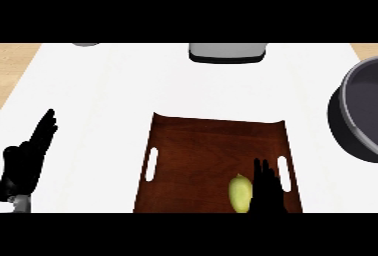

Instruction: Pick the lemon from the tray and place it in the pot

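The white table (111, 100) fills the view. At its far edge sits a grey container with a dark base (227, 52) — cut off by the frame. Left of that container, another small grey object (86, 44) barely shows — too little to identify.

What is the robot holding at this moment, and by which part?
Nothing is held. The right hand stands with straight fingers beside the lemon on the tray; the left hand rests open at the left edge.

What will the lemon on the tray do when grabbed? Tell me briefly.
The lemon is oval and smooth, so it may roll sideways on the flat tray if nudged. It looks rigid, unlikely to deform. The right hand sits right beside it, fingers straight, so closing could push it away first.
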